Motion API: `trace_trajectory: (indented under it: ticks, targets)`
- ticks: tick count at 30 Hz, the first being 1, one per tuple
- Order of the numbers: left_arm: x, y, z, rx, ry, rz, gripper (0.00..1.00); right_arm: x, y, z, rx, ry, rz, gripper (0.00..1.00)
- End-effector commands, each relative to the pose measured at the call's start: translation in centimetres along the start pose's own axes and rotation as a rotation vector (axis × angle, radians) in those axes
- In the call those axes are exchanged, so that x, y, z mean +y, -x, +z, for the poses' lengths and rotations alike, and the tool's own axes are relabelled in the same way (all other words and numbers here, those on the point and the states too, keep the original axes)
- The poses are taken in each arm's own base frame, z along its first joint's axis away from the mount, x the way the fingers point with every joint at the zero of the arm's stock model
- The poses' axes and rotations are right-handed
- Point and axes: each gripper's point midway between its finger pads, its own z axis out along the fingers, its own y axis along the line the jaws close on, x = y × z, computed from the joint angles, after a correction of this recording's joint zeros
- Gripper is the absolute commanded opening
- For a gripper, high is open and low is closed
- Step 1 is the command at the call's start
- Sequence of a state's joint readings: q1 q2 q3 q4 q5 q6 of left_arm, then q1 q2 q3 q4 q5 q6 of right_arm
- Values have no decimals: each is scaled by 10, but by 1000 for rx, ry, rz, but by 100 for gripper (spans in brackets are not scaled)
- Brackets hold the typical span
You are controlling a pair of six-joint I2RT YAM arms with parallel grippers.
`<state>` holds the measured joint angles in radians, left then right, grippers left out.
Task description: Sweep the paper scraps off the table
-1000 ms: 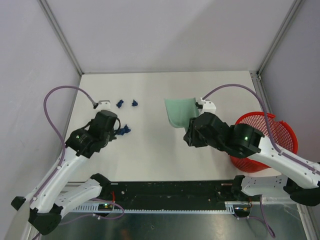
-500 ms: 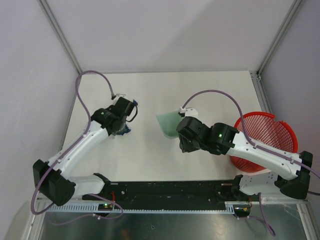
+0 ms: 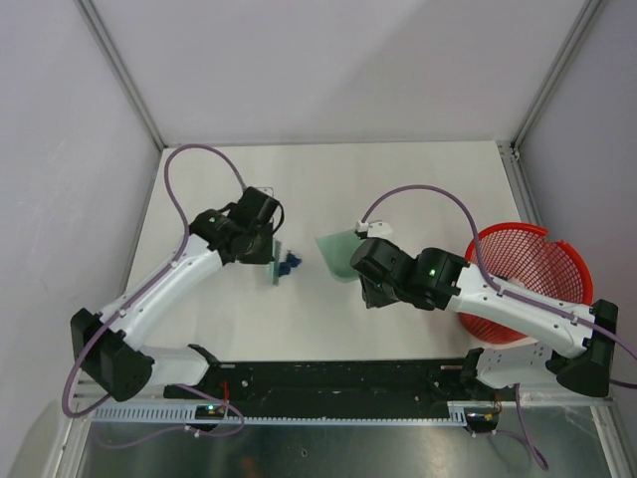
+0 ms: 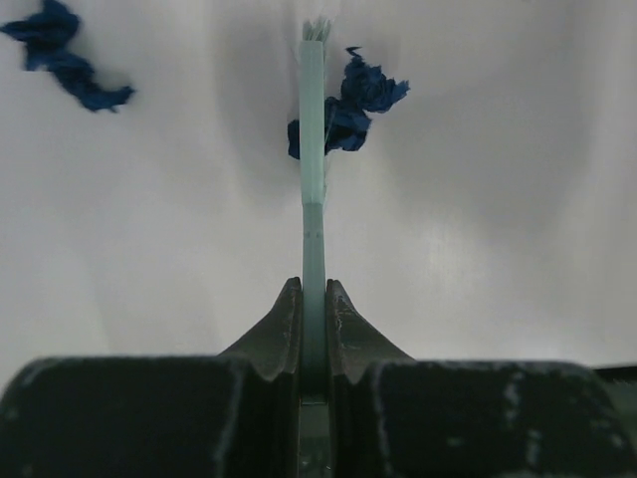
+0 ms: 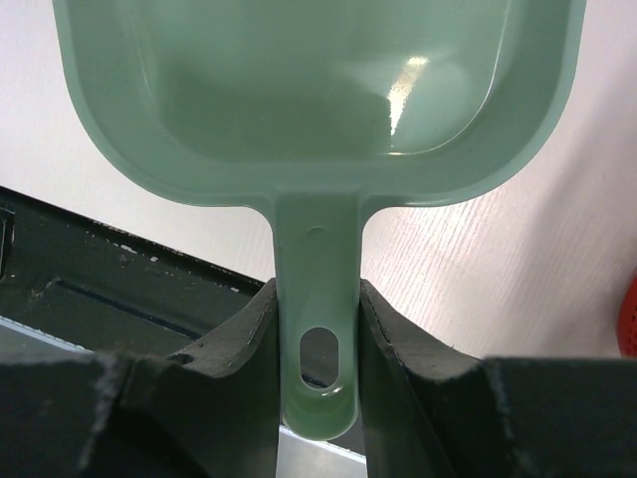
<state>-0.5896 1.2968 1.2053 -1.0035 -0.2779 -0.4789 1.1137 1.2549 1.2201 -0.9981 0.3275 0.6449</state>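
My left gripper [image 3: 267, 239] is shut on the thin handle of a pale green brush [image 3: 276, 263]. In the left wrist view the brush [image 4: 313, 149] shows edge-on, gripped between my jaws [image 4: 314, 299]. Dark blue paper scraps [image 3: 290, 266] lie just right of the brush head on the white table [image 3: 428, 189]. In the left wrist view one clump [image 4: 350, 108] touches the brush and another [image 4: 62, 58] lies apart at the upper left. My right gripper [image 3: 364, 267] is shut on the handle of the pale green dustpan [image 3: 337, 253]. The pan [image 5: 318, 90] is empty and faces the scraps.
A red mesh basket [image 3: 532, 289] stands at the table's right edge, behind my right arm; its rim shows in the right wrist view [image 5: 630, 319]. The black rail with the arm bases [image 3: 338, 383] runs along the near edge. Metal posts frame the table.
My left arm has swept the brush right, pushing the scraps together toward the dustpan. My right arm has lowered the dustpan.
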Motion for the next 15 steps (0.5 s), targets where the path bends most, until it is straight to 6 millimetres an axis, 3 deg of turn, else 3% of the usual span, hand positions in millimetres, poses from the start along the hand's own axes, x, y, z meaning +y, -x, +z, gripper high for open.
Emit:
trace_trajectory:
  ticks: [1, 4, 6, 15]
  targets:
    - [-41, 23, -60, -107, -283, -103, 0, -3, 8, -5, -39, 4, -1, 0]
    - [-30, 31, -85, -189, -295, -119, 2, -4, 6, -6, -37, 3, -5, 0]
    - [-19, 35, -92, -230, -262, -119, 3, -6, 3, -4, -24, -6, -16, 0]
    - [8, 39, -69, -219, -92, -56, 0, -12, -16, 2, 42, -54, -67, 0]
